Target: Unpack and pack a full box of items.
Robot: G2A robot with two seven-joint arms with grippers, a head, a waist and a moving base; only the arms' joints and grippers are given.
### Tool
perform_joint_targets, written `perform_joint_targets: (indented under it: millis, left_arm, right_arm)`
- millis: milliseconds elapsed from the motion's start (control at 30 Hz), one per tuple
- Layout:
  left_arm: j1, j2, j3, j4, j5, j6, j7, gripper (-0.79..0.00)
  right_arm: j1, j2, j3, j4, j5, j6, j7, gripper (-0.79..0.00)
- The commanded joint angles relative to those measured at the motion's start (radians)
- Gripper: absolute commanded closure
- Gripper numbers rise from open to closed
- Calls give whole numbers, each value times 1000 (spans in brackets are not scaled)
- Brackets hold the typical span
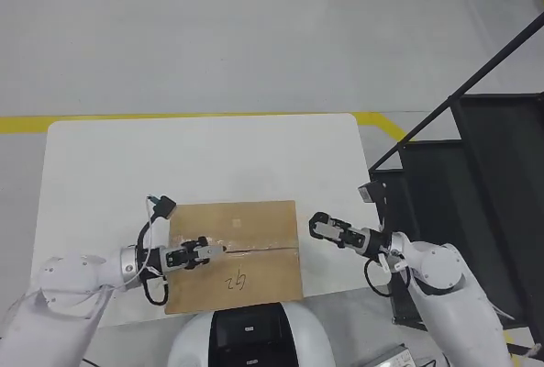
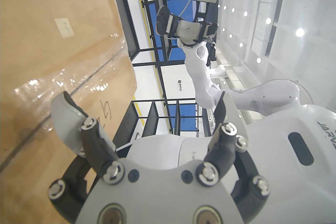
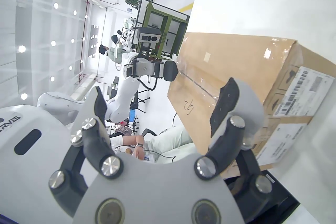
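Note:
A closed brown cardboard box (image 1: 235, 229) sits at the table's front middle, with clear tape along its top seam and handwriting on the near flap. My left gripper (image 1: 211, 249) hovers over the box top at the left part of the seam. In its own view it (image 2: 144, 114) is open, one finger (image 2: 67, 110) just over the taped seam of the box (image 2: 52, 38). My right gripper (image 1: 316, 227) hangs just off the box's right edge, level with the seam. It (image 3: 162, 107) is open and empty, facing the box (image 3: 223, 64) and its labelled side.
The white table (image 1: 198, 156) stretches bare behind and to the left of the box. A dark metal rack (image 1: 492, 183) stands close to the table's right side, beside my right arm. A yellow floor line (image 1: 15, 123) runs behind the table.

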Motion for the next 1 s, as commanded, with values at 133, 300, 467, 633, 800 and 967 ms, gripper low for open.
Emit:
perform_joint_targets:
  millis: [133, 300, 467, 633, 800, 967]
  left_arm:
    - [-61, -8, 52, 68, 33, 14, 52, -785]
    - [-47, 0, 13, 88, 44, 11, 51, -785]
    - [13, 16, -70, 75, 40, -5, 18, -785]
    - [90, 31, -156, 43, 26, -31, -10, -785]
    - [151, 39, -219, 48, 20, -52, 2, -785]
    - [163, 41, -233, 75, -5, -65, 17, -785]
  right_arm:
    - [-35, 7, 37, -15, 10, -20, 1, -785]
    - [-51, 12, 53, -29, 14, -25, 5, -785]
    - [-48, 15, 46, -45, 5, -20, 9, -785]
    - [-39, 17, 32, -55, -8, -15, 5, -785]
    - [-34, 20, 25, -58, -16, -11, 0, -785]
    - [-30, 23, 19, -56, -21, -8, -5, -785]
